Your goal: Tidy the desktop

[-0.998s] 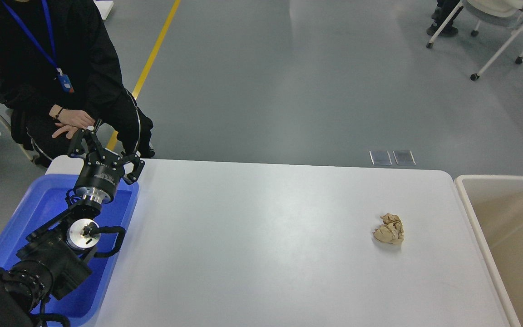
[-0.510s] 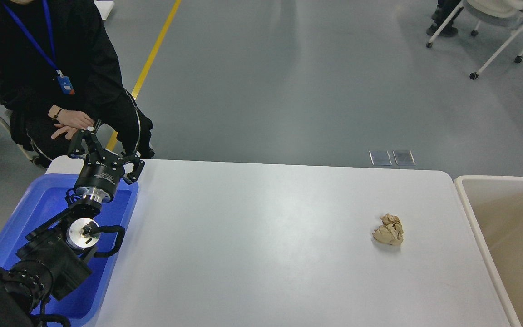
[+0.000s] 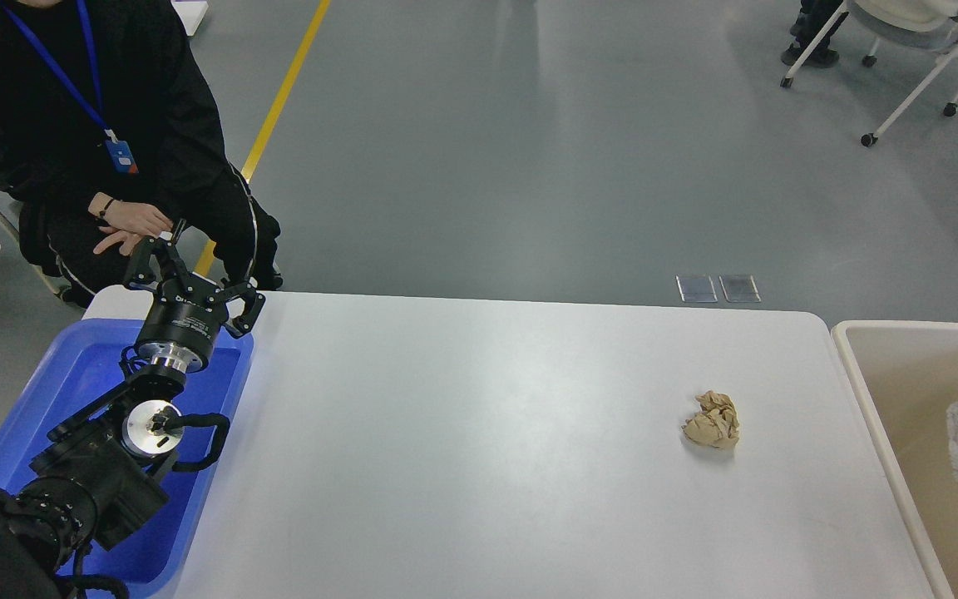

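paper wad [image 3: 712,420] on desktop [image 3: 479,466] — bin [image 3: 870,391] right

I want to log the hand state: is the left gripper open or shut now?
Open. The left gripper has its two fingers spread apart above the blue tray, with nothing between them.

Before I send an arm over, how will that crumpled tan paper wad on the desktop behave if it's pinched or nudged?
The paper wad looks loosely crumpled, so it will probably squash under a pinch. It likely weighs little and may skid on the smooth desktop when nudged. Its lumpy shape should keep it from rolling far.
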